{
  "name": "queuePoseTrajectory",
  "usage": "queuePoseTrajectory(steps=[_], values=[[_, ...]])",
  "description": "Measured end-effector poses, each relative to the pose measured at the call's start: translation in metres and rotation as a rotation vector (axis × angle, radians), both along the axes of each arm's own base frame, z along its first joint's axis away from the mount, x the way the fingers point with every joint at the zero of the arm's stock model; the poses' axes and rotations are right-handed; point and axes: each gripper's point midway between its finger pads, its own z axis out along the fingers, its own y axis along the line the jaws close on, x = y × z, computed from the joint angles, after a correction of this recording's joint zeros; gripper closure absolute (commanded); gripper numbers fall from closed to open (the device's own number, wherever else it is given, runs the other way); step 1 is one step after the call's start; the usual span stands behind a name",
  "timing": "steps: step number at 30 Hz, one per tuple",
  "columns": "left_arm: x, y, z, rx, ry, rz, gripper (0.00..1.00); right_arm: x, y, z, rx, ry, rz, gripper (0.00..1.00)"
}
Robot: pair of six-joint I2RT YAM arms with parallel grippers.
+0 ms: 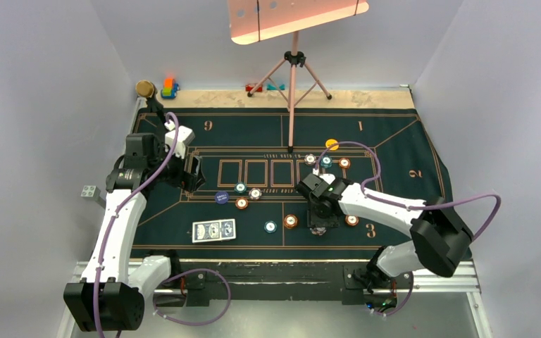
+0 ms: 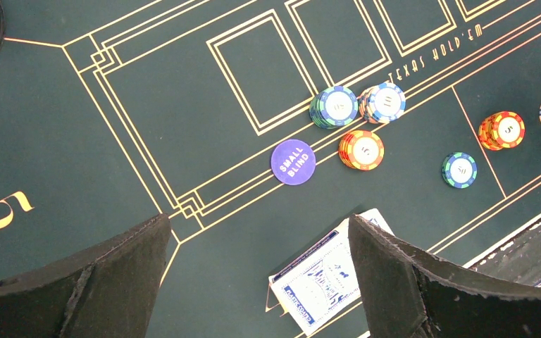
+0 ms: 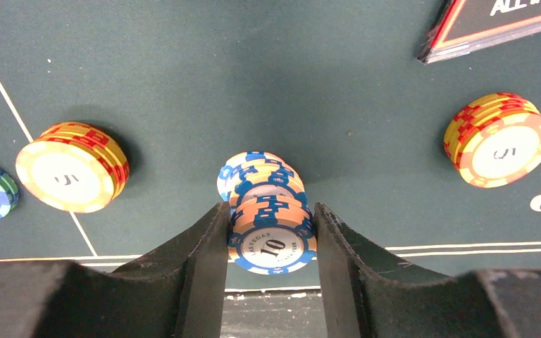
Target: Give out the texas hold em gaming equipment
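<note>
Between right jaws, wrist-view only: chip stack (image 3: 271, 239), seemingly gripped.

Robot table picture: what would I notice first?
Probably the stack of blue-and-white chips, hugged on both sides by the right gripper near the front edge of the green mat. Then the purple Small Blind disc left of the middle, and the blue-backed cards lying front left.

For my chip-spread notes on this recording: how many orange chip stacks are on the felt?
4. One orange stack beside the small blind disc, one left of the right gripper, one right of it, one in the far row. The arm may hide more.
</note>
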Motion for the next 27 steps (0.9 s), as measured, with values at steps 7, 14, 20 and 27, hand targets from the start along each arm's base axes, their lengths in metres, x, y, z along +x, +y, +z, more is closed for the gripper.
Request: queuePoseTrajectory(steps=[7,14,20,27], values=[[0.0,0.0,0.0,0.0,0.0,0.0,0.0,0.008,-0.006,0.022,0.008,-0.043,-0.028,0.72],[0.0,0.0,0.0,0.0,0.0,0.0,0.0,0.044,-0.057,0.056,0.086,-0.152,-0.275,0.81],[0.0,0.0,0.0,0.0,0.0,0.0,0.0,0.059,-0.108,0.061,0.077,-0.186,-0.467,0.8],[0.0,0.0,0.0,0.0,0.0,-0.001,0.0,0.056,-0.15,0.035,0.037,-0.101,-0.636,0.82]])
